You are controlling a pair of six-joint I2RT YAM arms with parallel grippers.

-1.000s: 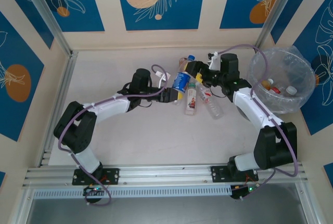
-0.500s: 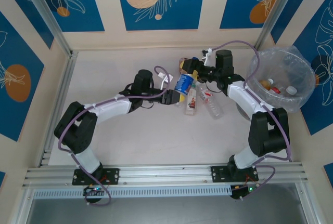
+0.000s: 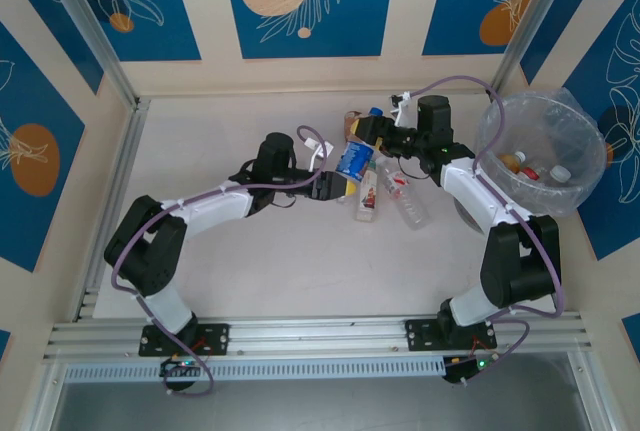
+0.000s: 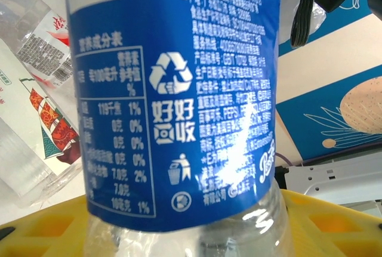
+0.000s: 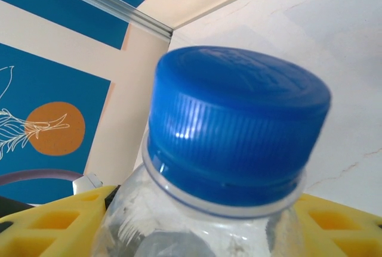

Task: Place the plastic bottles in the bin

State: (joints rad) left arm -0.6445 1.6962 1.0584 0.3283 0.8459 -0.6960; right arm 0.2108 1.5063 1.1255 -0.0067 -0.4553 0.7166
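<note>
blue-label bottle [image 3: 351, 158], clamped by left gripper [image 3: 340, 187], right gripper [image 3: 368, 131]

My worktop [image 3: 250, 261] is pale and matte, boxed in by cream walls. Each wall carries blue panels with white leaf outlines. The far panel [image 3: 300, 1] has a peach disc and the left panel [image 3: 33, 159] an orange one. Aluminium posts [image 3: 90, 26] rise at the far corners. A slotted aluminium rail [image 3: 320, 333] runs along the near edge, closest to me.
</note>
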